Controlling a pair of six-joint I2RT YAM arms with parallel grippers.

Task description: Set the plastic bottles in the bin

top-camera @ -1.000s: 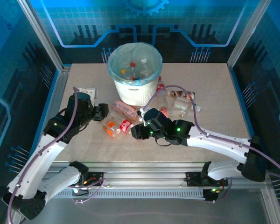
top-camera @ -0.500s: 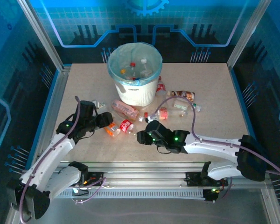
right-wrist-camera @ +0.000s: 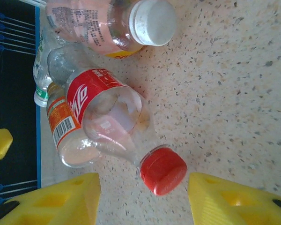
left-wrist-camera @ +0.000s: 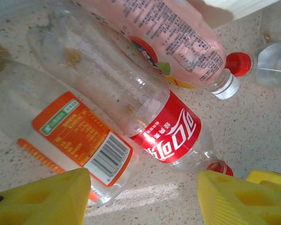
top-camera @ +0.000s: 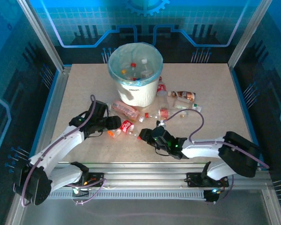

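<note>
Plastic bottles (top-camera: 183, 96) lie loose on the table (top-camera: 84, 79). Most are in a cluster near its middle, in front of the bin (top-camera: 133, 91), and a few more lie toward the right edge, beside the bin. The bin stands at the middle of the far edge and holds several bottles, red and white caps showing.

Both arms reach low into the cluster from the near edge. The left gripper (top-camera: 115, 123) has its jaws spread wide with nothing clamped. In its wrist view a clear red-labelled bottle (left-wrist-camera: 164, 136) lies just ahead of the yellow fingertips (left-wrist-camera: 42, 197). It touches an orange-labelled bottle (left-wrist-camera: 70, 136) on one side and a pink bottle (left-wrist-camera: 178, 42) on the other.

The right gripper (right-wrist-camera: 143, 199) faces the same red-labelled bottle from its capped end. Its jaws stand apart, and the red cap (right-wrist-camera: 163, 170) sits just between the fingertips, touching neither. All three bottles lie flat on the table.
</note>
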